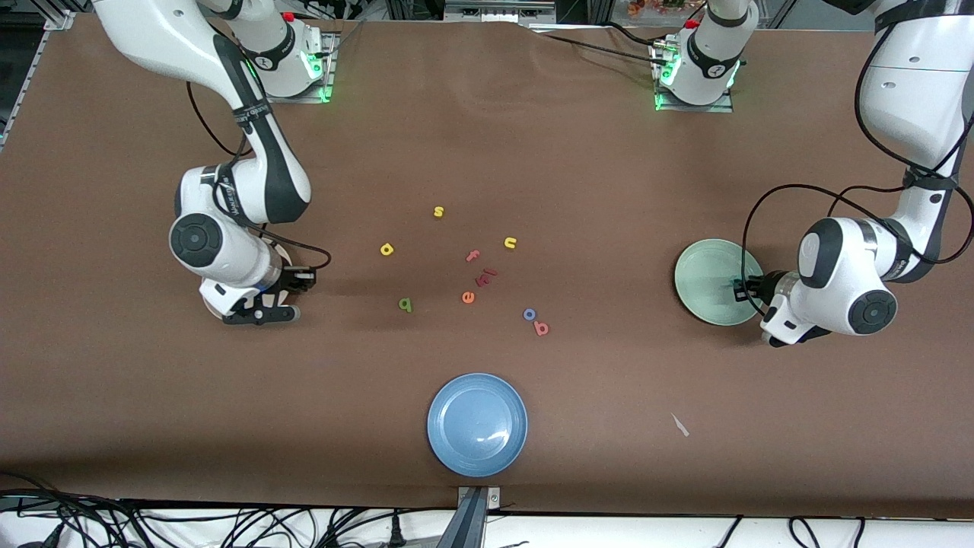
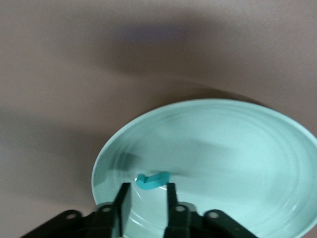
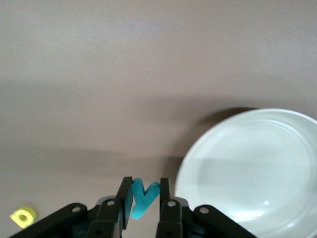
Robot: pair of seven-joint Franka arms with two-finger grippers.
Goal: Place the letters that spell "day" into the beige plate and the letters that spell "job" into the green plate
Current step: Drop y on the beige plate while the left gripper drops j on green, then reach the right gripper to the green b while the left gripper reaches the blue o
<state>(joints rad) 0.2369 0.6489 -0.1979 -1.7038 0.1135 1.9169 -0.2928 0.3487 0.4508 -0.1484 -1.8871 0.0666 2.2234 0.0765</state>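
We saw two glossy white arms with dark grey joint caps and black bands, black cables looping beside each, green lights glowing at both bases, and black finger brackets with screws.

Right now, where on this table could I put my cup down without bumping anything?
Bare brown cloth lies between the blue plate and the green plate, and between the blue plate and the right gripper. The crowded part is mid-table, where loose letters lie from the yellow "s" to the pinkish-red "b".
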